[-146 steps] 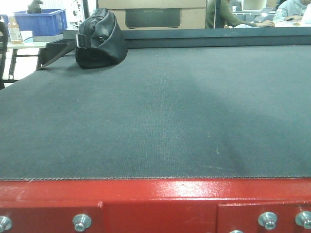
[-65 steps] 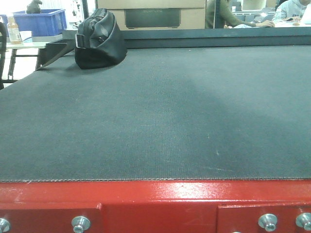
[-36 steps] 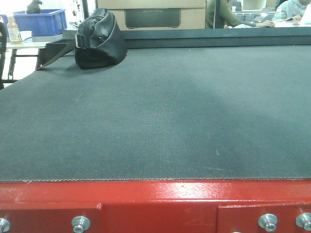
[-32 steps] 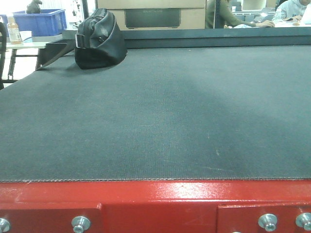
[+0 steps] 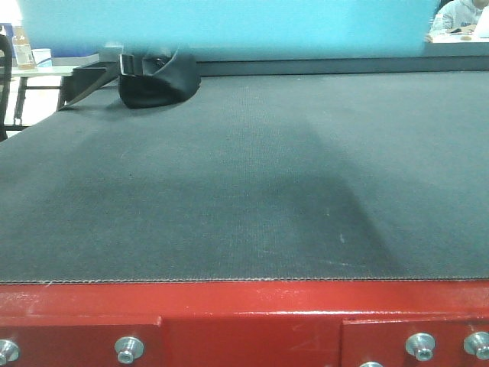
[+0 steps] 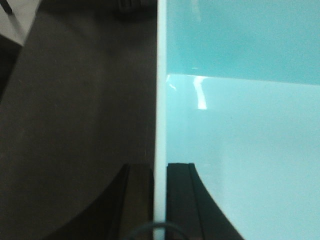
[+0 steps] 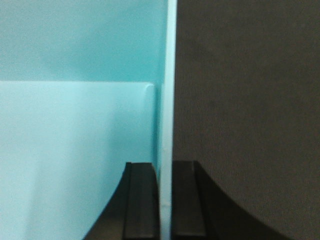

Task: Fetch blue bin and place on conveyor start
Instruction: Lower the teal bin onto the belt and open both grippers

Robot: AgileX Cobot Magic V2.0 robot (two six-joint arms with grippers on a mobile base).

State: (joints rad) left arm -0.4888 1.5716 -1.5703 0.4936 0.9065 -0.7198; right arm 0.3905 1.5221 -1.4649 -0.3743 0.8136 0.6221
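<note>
The blue bin (image 5: 229, 27) is a pale aqua tub hanging across the top of the front view, above the far part of the conveyor start's dark grey belt (image 5: 244, 176) and its red frame (image 5: 244, 306). In the left wrist view my left gripper (image 6: 159, 167) is shut on the bin's left rim, one finger inside the bin (image 6: 240, 125) and one outside over the belt (image 6: 85, 100). In the right wrist view my right gripper (image 7: 166, 165) is shut on the right rim of the bin (image 7: 75, 125), with the belt (image 7: 250, 100) below.
A black bag (image 5: 160, 80) with a strap lies on the belt's far left, partly behind the bin. A side table (image 5: 46, 69) with a bottle (image 5: 23, 47) stands at the left. A person (image 5: 462, 15) sits at the far right.
The blue bin has come into the top of the front view, hiding the cardboard box and the dark blue crate behind it. A darker shadow now lies on the belt.
</note>
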